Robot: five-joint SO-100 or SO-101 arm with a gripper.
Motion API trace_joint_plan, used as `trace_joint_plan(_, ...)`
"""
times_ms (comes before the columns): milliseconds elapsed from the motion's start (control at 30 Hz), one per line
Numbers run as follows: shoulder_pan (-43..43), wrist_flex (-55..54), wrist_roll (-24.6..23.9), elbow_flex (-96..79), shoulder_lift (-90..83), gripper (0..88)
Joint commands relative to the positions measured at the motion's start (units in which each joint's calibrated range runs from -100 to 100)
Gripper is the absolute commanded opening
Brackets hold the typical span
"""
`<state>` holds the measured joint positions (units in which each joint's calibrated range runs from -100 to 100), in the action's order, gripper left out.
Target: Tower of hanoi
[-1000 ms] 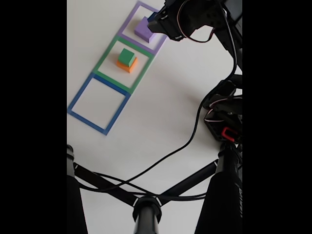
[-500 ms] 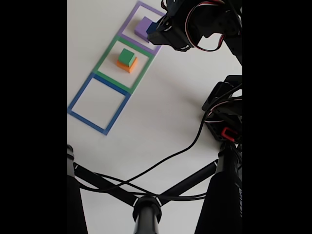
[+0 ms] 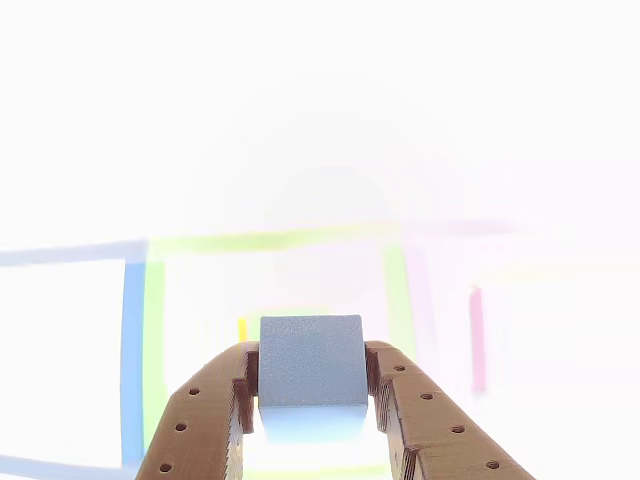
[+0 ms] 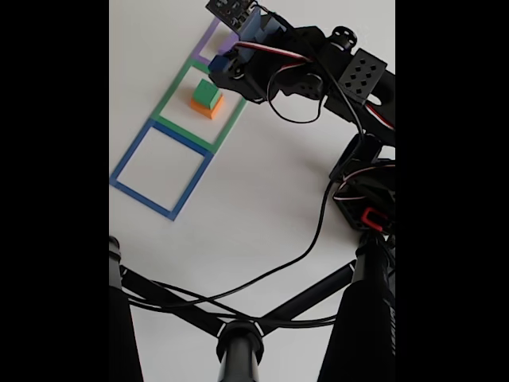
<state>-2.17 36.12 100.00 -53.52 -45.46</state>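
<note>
**Blue cube pinched in the gripper, held above the green outline**

Brown printed fingers (image 3: 215,410) clamp the small blue cube (image 3: 311,374) from both sides in the other view; the jaws are closed on it with flush contact on its left and right faces. The gripper (image 4: 223,62) sits near the top of the fixed view, where the same blue cube (image 4: 216,62) shows as a small dark-blue patch at the fingertips, just above and beside the stacked blocks.

Arm pose, fixed view: the base sits at the right edge and the links reach up and to the left across the white table (image 4: 262,199), with the wrist folded over so the gripper points toward the row of outlines. Servo cables loop under the forearm.

Count:
- 1 blue cube, in the gripper.
- 1 green cube (image 4: 207,93), sitting on top of 1 orange cube (image 4: 204,108), both inside the green outline (image 4: 171,102).
- 3 flat square outlines in a row: blue outline (image 4: 127,159), green in the middle, purple outline (image 4: 208,33) partly hidden by the arm.
- Purple slab: can't tell, since the arm covers that square.

The other view is heavily overexposed, so the outlines are only faint coloured lines below the cube.
</note>
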Motion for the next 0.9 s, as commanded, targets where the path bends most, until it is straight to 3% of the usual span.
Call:
trace_joint_plan(0, 0.44, -14.33, 0.00, -8.11, -2.22, 0.2)
trace_joint_plan(333, 2.27, -38.14, 0.00, -20.11, 4.81, 0.2)
trace_joint_plan(867, 2.27, -53.85, 0.00, -23.20, 15.71, 0.2)
